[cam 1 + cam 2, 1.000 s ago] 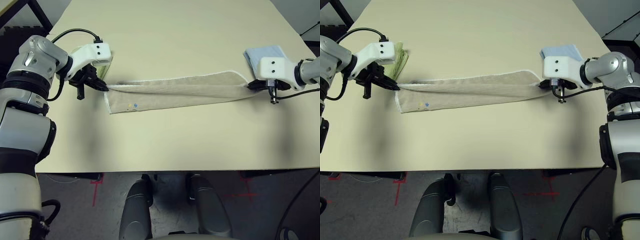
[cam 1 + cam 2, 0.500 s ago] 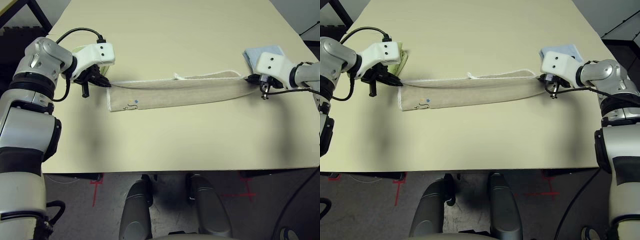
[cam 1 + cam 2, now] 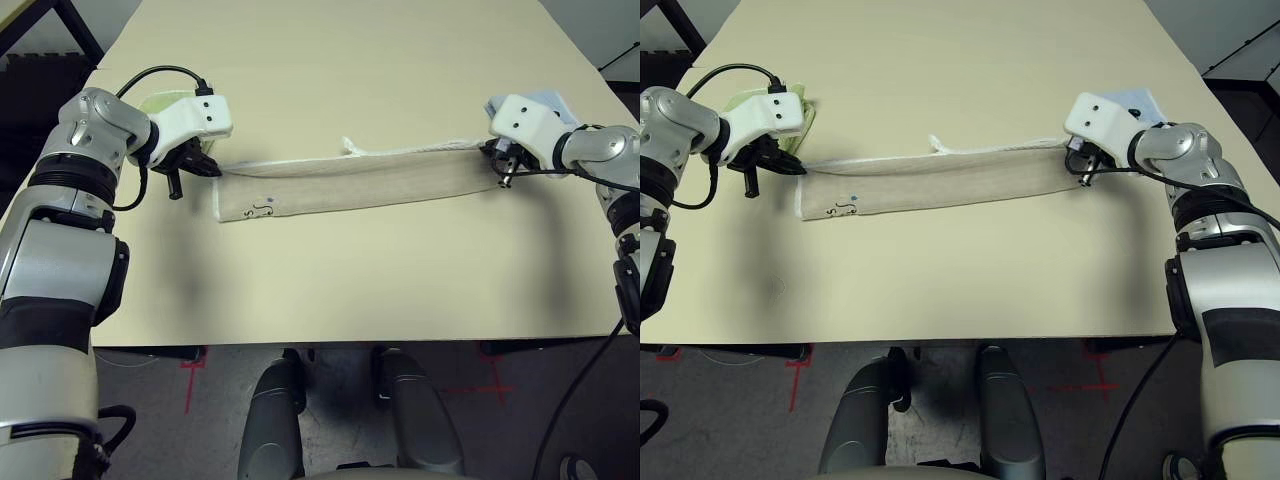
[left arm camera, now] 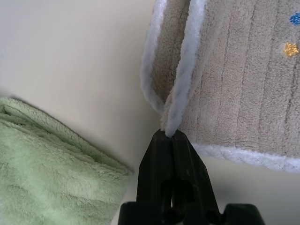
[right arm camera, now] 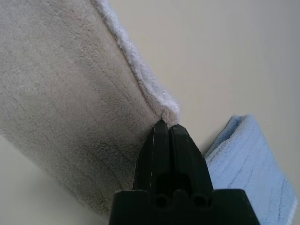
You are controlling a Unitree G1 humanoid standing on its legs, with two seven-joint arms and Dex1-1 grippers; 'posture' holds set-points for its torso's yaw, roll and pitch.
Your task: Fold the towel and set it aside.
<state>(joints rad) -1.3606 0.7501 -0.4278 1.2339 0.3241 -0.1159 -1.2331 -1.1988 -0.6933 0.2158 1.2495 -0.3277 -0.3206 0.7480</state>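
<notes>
Since earlier, towel [image 3: 350, 182] has settled flat on worktop [image 3: 330, 280], folded lengthwise; left gripper [image 4: 169, 133] and right gripper [image 5: 165, 124] pinch its ends; we judge cross-folds remain.

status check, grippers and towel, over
Left gripper and right gripper both shut on towel corners. Towel in long strip flat on table. Green cloth and blue cloth beside ends.

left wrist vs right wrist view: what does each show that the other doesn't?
Left wrist: the green cloth beside the left hand, which is shut on the white piped edge of the towel; small blue and yellow marks on the towel. Right wrist: the light-blue cloth next to the right hand, shut on the towel's opposite corner. Both: the beige towel lying on the tan table, pinched by shut black fingers.
</notes>
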